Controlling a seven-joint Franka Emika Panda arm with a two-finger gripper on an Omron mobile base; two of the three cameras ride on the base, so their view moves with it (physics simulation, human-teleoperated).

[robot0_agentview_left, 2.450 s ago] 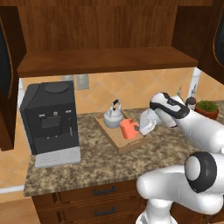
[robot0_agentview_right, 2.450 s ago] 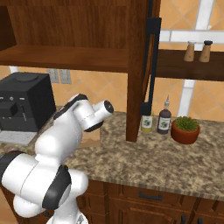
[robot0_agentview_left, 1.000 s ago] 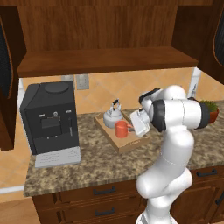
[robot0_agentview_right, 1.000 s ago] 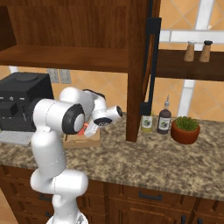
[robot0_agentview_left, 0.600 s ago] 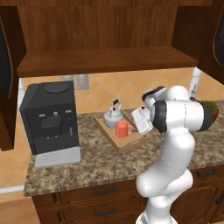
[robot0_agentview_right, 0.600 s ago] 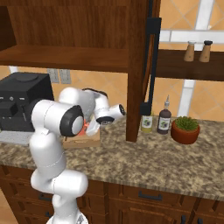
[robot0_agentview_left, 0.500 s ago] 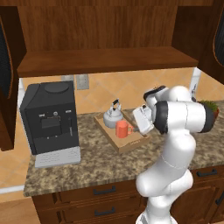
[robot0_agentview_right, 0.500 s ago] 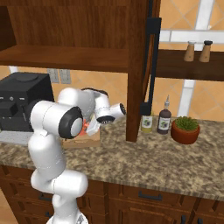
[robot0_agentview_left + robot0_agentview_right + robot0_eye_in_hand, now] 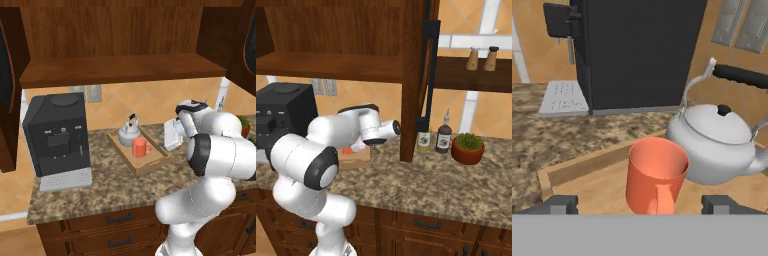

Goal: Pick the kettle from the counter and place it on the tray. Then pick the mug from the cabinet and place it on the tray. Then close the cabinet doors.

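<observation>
On the granite counter (image 9: 100, 180), beneath the open dark-wood cabinet (image 9: 120, 75), stands a black coffee machine (image 9: 57, 135), and just right of it lies the shallow light-wood tray (image 9: 150, 162). Both the silvery kettle (image 9: 129, 134) and the orange-red mug (image 9: 140, 148) stand upright on this tray, the mug in front of the kettle and close beside it; whether they touch cannot be told. The cabinet doors, one at each edge of the left base view (image 9: 7, 75), hang open, so closing them appears to be the remaining step. Each door is a rigid framed panel, probably fairly heavy but free on its hinges; the black vertical bar handle (image 9: 430, 75) seems the natural hold, or the wooden frame may be pushed. The gripper (image 9: 639, 205) is released: its two dark fingertips (image 9: 559, 204) stand wide apart on either side of the mug, apparently clear of it, holding nothing.
</observation>
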